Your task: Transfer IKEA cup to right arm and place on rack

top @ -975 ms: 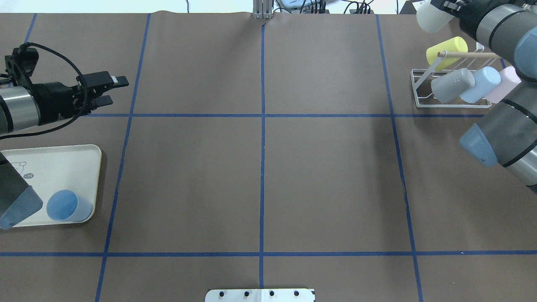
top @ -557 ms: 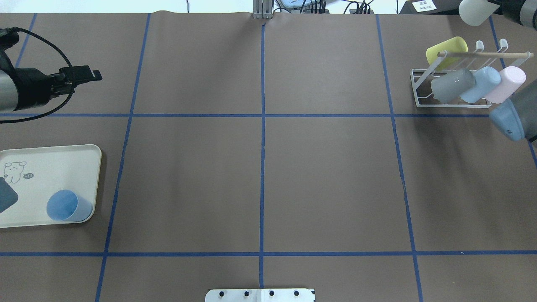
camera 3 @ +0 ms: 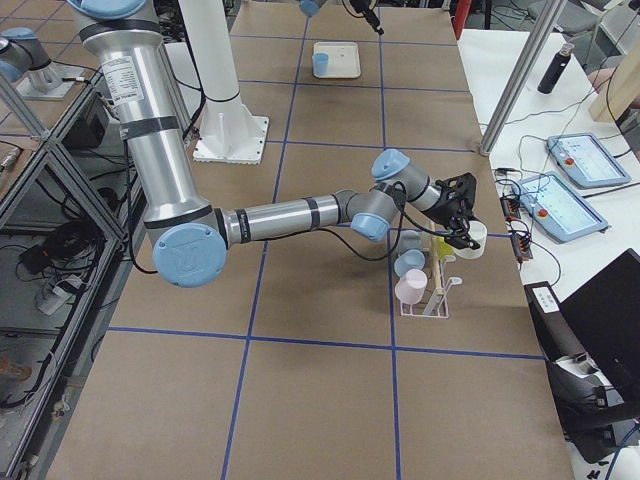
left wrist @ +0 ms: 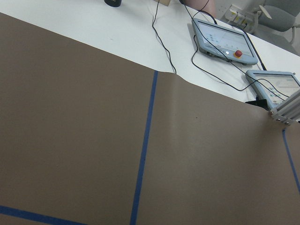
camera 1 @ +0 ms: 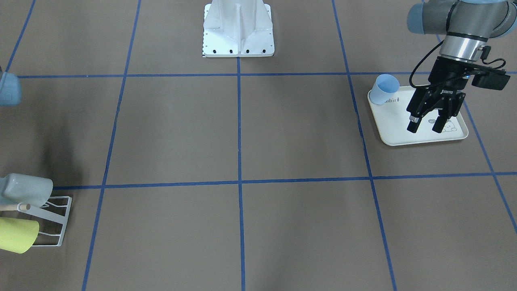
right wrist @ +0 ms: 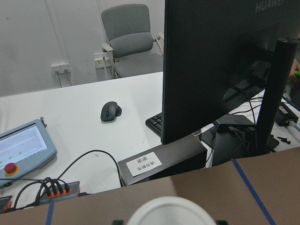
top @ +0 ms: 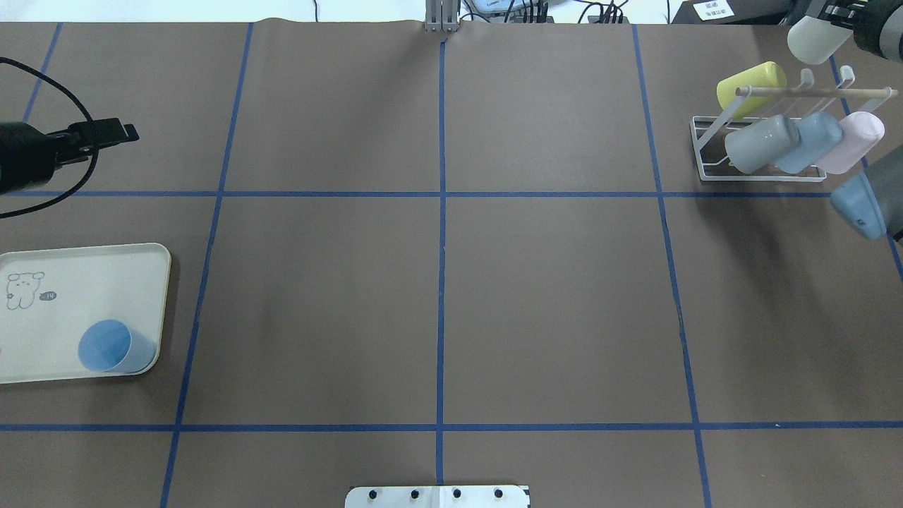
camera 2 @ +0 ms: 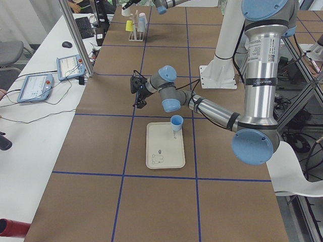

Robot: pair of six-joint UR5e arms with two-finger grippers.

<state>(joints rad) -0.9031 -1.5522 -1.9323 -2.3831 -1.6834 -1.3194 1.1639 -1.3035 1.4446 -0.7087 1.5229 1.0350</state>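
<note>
On the brown bench [top: 317, 296] the right gripper [top: 831, 25] holds 1 IKEA cup [top: 810, 41] near the rack [top: 700, 159], probably to hang it; the left gripper [camera 1: 424, 128] is wide, empty.

Left gripper [top: 113, 132]: drawn back toward the table's left edge. Its arm has cleared the tray [top: 85, 254], so the bear print [top: 21, 289] is exposed.
Right gripper [top: 829, 25], holding the white cup [top: 811, 42]: shifted right, then slightly nearer. Its arm has moved off the rack [top: 705, 152], uncovering the whole dowel [top: 811, 92].
</note>
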